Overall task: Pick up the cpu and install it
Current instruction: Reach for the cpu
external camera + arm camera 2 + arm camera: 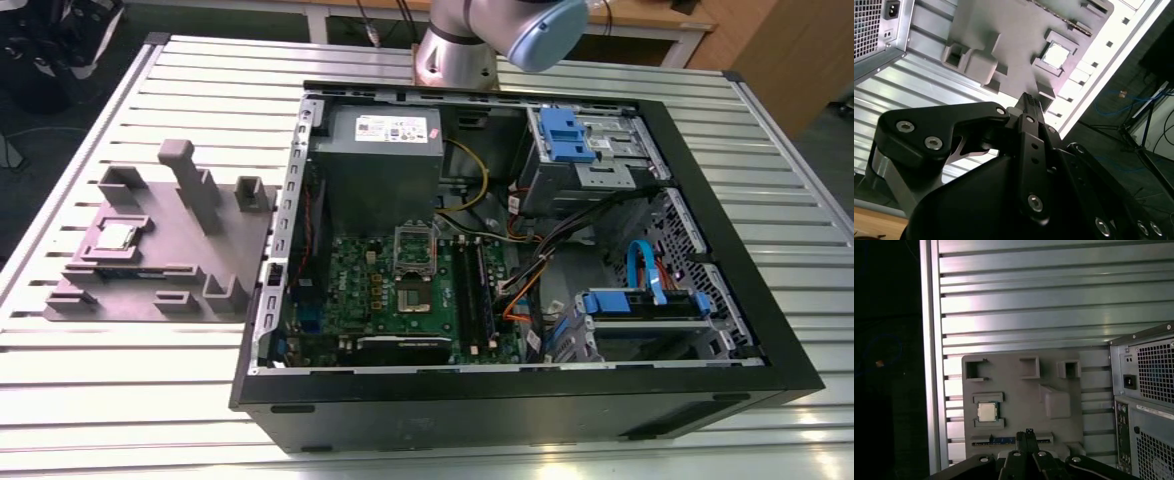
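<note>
The cpu (118, 236) is a small silver square lying flat in a recess of the grey block tray (200, 262), at the exterior view's left, beside the open computer case. Both wrist views look down on it from high above: the cpu (988, 412) (1056, 55) sits in the tray (1019, 390) (1014, 30). My gripper (1027, 433) (1030, 99) hangs well above the tray, a short way off from the cpu, its fingers pressed together with nothing between them. The green motherboard (360, 275) lies in the case, its metal-framed socket (415, 293) open.
The black computer case (534, 400) takes up the middle of the slatted aluminium table (134, 390). Inside it are a grey power supply (380, 150), blue-tabbed drive bays (574, 140) and loose cables (534, 270). The arm's body (494, 30) rises behind the case. Upright posts (187, 180) stand on the tray.
</note>
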{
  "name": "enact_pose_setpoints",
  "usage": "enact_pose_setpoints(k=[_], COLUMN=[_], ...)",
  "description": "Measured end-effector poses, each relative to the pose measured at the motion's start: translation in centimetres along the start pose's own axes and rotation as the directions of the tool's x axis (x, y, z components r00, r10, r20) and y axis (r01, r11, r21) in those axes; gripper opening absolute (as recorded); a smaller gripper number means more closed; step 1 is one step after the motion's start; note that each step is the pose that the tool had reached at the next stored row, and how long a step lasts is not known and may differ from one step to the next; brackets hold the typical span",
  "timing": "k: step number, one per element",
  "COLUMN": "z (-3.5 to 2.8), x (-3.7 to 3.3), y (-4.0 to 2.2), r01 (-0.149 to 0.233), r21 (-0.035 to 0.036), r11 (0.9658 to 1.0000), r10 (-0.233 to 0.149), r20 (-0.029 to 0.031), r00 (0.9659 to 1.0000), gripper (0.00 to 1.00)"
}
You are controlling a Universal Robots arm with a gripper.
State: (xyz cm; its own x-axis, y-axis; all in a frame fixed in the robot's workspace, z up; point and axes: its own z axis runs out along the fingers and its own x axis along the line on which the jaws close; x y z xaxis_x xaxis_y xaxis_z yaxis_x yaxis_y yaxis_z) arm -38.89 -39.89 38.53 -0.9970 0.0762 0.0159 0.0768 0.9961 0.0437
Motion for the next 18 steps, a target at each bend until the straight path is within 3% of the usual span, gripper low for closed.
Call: enact_pose_setpoints(k=[6, 12, 18], z=[0.14, 0.25, 0.38], x=[1.72, 2.14, 3.63], y=[-0.2, -0.5, -0.63], r01=[0.0, 0.035, 0.037], r21=[0.0, 0.0006, 0.0006], r11=[1.0, 0.9994, 0.9993], r10=[0.0, -0.035, -0.037], r20=[0.0, -0.0016, -0.0016], r00=[1.0, 0.9994, 0.9993], gripper=[0.1, 0.1, 0.1])
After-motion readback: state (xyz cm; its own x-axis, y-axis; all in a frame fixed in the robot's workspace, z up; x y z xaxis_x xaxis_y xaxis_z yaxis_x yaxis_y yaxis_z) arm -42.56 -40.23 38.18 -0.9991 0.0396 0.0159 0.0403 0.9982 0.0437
